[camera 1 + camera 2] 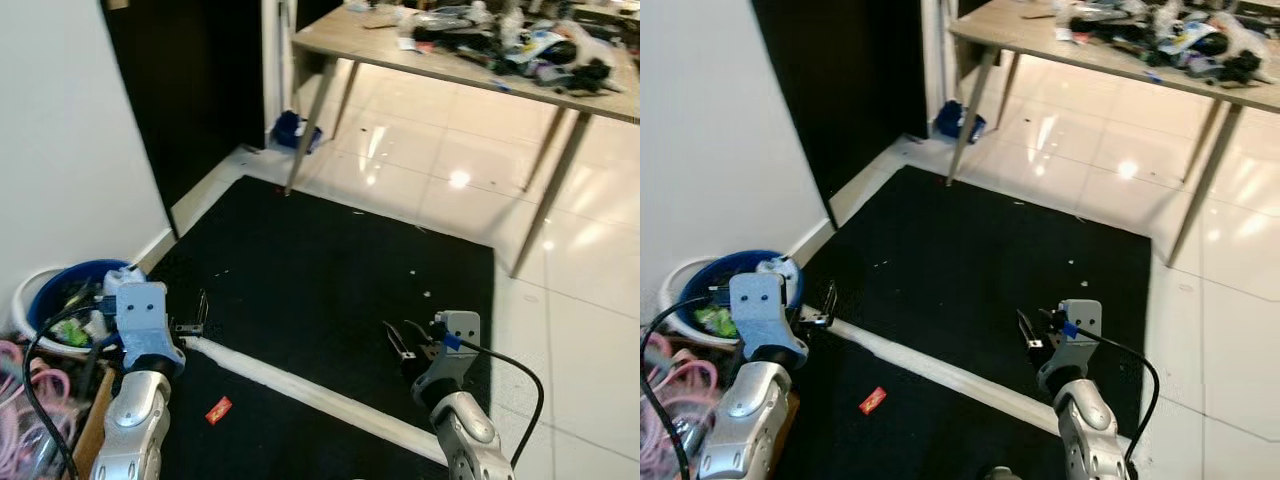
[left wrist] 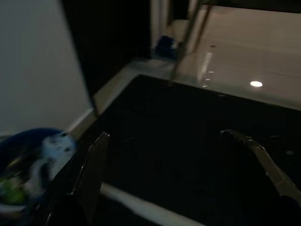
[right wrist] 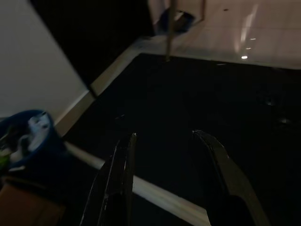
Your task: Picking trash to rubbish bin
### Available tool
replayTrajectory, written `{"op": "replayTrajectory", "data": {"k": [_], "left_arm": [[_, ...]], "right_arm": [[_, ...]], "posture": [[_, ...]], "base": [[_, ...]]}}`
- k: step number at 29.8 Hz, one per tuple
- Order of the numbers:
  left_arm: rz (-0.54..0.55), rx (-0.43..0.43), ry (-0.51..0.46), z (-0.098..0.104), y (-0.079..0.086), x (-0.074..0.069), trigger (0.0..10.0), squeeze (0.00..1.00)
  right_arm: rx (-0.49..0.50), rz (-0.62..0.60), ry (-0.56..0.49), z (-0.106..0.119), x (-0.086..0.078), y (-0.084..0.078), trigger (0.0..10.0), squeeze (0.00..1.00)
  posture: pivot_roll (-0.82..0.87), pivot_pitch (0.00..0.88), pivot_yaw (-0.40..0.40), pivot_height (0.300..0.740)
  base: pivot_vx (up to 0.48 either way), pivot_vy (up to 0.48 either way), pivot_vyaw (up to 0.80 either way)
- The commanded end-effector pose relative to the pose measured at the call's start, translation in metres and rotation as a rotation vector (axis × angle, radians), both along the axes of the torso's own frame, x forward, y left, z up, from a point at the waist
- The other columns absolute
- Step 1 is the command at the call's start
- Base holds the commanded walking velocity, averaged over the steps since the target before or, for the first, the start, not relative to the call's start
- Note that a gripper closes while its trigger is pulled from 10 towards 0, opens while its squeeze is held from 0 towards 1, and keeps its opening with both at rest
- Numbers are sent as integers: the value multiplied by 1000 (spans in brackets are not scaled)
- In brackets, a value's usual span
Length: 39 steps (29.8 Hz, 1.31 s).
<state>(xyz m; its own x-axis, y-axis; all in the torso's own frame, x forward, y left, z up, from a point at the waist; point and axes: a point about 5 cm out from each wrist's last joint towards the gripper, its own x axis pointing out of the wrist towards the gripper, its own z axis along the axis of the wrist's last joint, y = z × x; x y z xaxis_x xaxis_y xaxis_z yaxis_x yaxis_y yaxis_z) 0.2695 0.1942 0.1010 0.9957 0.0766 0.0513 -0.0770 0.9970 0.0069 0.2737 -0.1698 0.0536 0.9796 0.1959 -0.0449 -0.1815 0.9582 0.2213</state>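
A small red wrapper [image 1: 218, 409] lies on the black mat [image 1: 330, 270], near its front edge and just in front of a white strip. At the far left, against the wall, a blue bin [image 1: 62, 296] inside a white rim holds bottles and other trash. My left gripper [image 1: 195, 315] hovers open beside the bin, above the strip, with nothing between its fingers. My right gripper [image 1: 400, 340] hangs open and empty over the right side of the mat. The left wrist view has the bin [image 2: 26, 150] off to one side of the spread fingers [image 2: 94, 174].
A wooden table [image 1: 470, 70] piled with clutter stands at the back on the glossy tile floor. A blue object [image 1: 293, 130] lies by its leg. Pink hose [image 1: 30, 395] and a brown box [image 1: 95, 410] sit by the bin. A dark doorway [image 1: 190, 80] opens at the left.
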Motion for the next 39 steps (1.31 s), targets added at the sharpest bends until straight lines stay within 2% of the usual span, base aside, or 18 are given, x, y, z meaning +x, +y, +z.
{"op": "replayTrajectory", "data": {"k": [1, 17, 21, 31, 39], "left_arm": [[-8, 6, 13, -4, -1, -2, 10000, 0], [-8, 3, 15, -5, -2, -2, 10000, 0], [-30, -18, 3, -3, -4, -3, 10000, 0], [-63, -11, -1, -3, -9, -3, 10000, 0], [-66, -3, 2, -4, -10, -3, 10000, 0]], "right_arm": [[8, -4, 15, -3, -2, -1, 10000, 0], [2, 0, 13, -2, 0, -3, 10000, 0], [2, 0, 13, -1, 0, -3, 10000, 0], [0, -1, 16, -1, 0, -3, 10000, 0], [-13, -2, 8, 0, 0, -4, 10000, 0]], "posture": [[19, 115, -6, 740], [17, 114, -13, 740], [16, 117, -13, 740], [13, 120, -14, 740], [13, 126, -18, 740]], "base": [[0, 0, -625], [0, 0, -616], [0, 0, -614], [0, 0, -611], [0, 0, -54]]}}
